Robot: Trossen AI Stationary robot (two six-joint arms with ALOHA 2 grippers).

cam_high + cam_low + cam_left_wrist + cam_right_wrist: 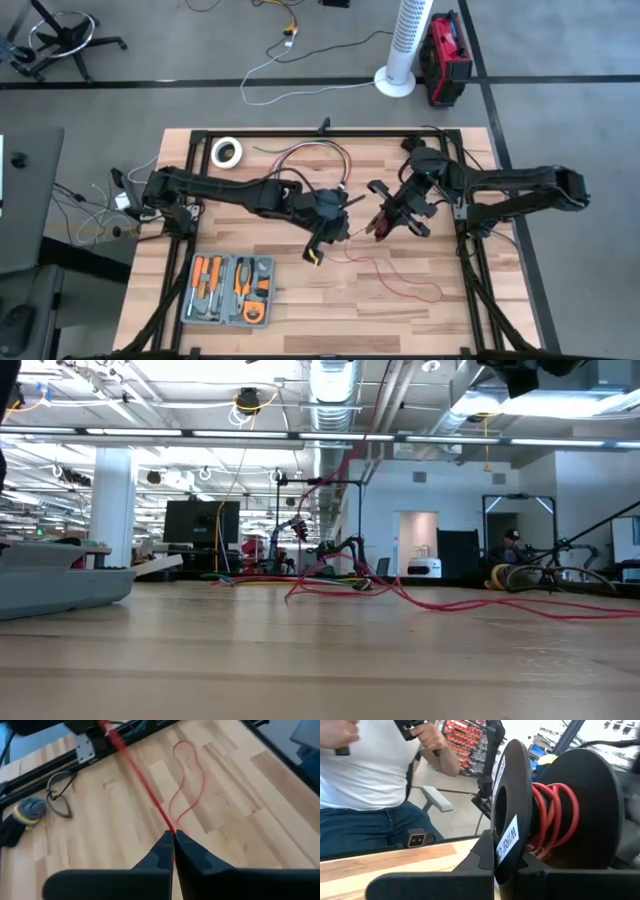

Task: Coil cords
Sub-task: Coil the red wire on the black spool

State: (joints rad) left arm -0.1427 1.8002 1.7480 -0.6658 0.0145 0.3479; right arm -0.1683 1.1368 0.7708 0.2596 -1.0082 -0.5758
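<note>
High view: the left gripper (336,222) and the right gripper (385,222) met near the middle of the wooden table (300,310), their tips close together but apart. The thin red wire (400,275) ran from between the two grippers and trailed in loose loops over the boards on the near side of the right gripper, its long axis lying roughly across the table toward the right edge. A grey tray of orange-handled tools (230,290) sat on the near side of the left arm, well apart from its gripper, and a roll of white tape (227,152) lay beyond that arm. Low view: the red wire (470,603) lay low along the tabletop in shallow curves, and one strand rose steeply upward out of the picture; neither gripper's fingertips could be made out. Left wrist view: the left gripper (174,840) was closed to a pinch on the red wire (145,782), which stretched taut and straight ahead of the fingertips (165,851), while a slack loop of it curved over the boards just beyond them. Right wrist view: the right gripper (505,865) held a black spool (512,785) clamped at its flange, axis roughly level, with several turns of red wire (552,815) wound around the core. A person (375,785) sat beyond the table edge.
</note>
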